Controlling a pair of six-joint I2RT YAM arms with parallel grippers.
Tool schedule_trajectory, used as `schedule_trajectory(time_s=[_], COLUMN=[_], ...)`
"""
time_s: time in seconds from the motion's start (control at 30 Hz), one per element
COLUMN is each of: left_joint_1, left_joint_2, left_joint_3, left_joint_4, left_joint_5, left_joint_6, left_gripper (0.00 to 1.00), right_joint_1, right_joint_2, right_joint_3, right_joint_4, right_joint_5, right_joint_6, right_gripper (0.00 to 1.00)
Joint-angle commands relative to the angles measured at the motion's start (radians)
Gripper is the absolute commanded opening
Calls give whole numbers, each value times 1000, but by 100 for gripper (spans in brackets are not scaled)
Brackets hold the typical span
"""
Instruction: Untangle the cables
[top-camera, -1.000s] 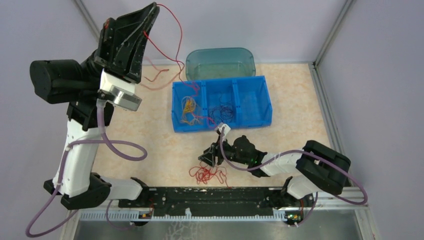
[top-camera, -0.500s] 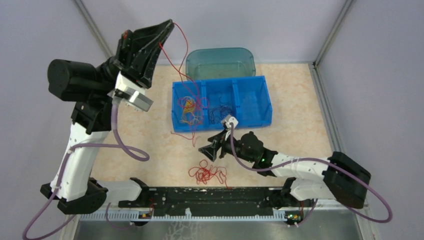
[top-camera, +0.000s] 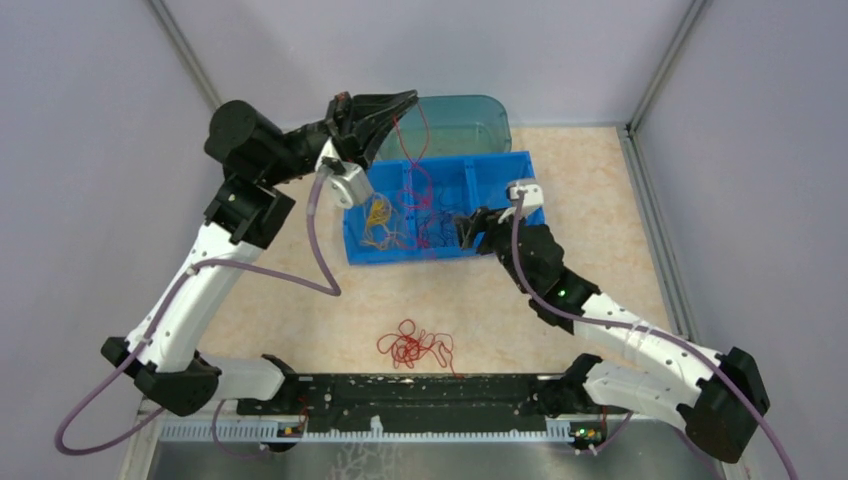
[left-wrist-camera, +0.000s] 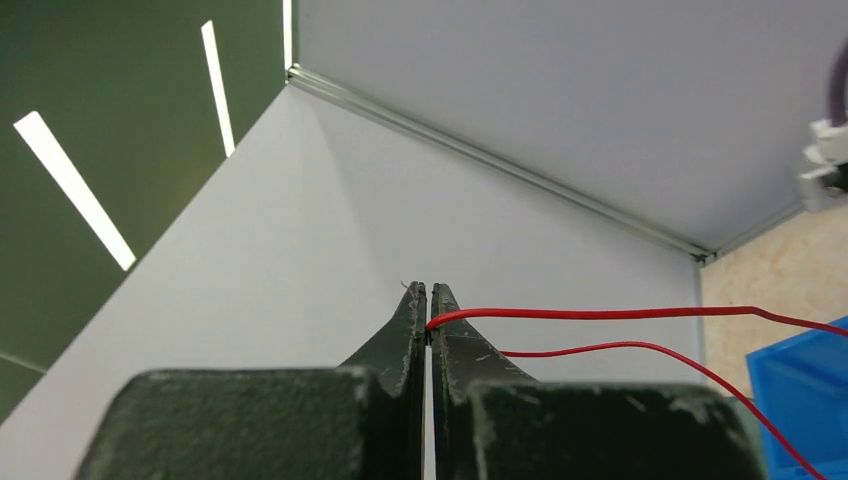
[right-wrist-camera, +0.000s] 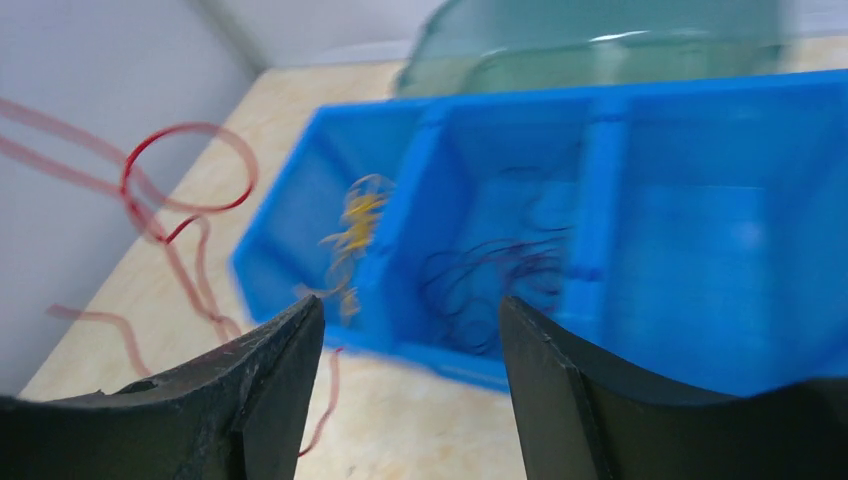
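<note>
L gripper (left-wrist-camera: 428, 300), above blue bin (top-camera: 530, 200) rear-left, is clamped on red cable (left-wrist-camera: 600, 314). R gripper (right-wrist-camera: 410, 310), jaws apart, is positioned over bin's mid compartment. Yellow cable (top-camera: 378, 212) is located in left compartment, dark cable (top-camera: 440, 222) in mid; red clump (top-camera: 412, 348) in front of bin.

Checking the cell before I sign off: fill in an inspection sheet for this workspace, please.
Surface: beige marbled tabletop.
Job's things: red cable clump on the tabletop near the arm bases; yellow-orange cable in the blue bin's left compartment; dark cable in its middle compartment.
Clutter: teal translucent container behind the bin.
End effectors: left end effector shut on a red strand; right end effector open, holding nothing, at the bin.
Cables: lavender arm cables in loose loops.
Surroundings: pale walls, metal frame posts.
</note>
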Motion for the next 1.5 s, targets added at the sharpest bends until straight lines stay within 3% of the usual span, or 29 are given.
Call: schedule_trajectory(time_s=[0.0,0.2,0.53,1.07,1.3,1.47], left_joint_1=[-36,-92,-116,-107,-118,-135], left_joint_2=[74,269,576,854,876,853], left_joint_3=[-23,62,274,353,362,332], left_joint_4=[75,189,320,436,336,57], left_joint_5=[9,-14,-65,-187,-227,-264], left_joint_6=[-19,-12,-35,84,-6,-27], left_gripper=[0,0,0,0,0,7], right_joint_1=[-107,-227,-385,-497,-498,-498], right_joint_2=[-15,-75,-129,-119,-116,-117], right_joint_3=[84,42,-1,-54,-42,-36], right_joint_4=[-232,-252,-273,-230,-234,-237], right_joint_5=[302,396,415,292,289,290], right_joint_6=[38,103,165,251,250,247], right_gripper=[65,64,63,61,61,60])
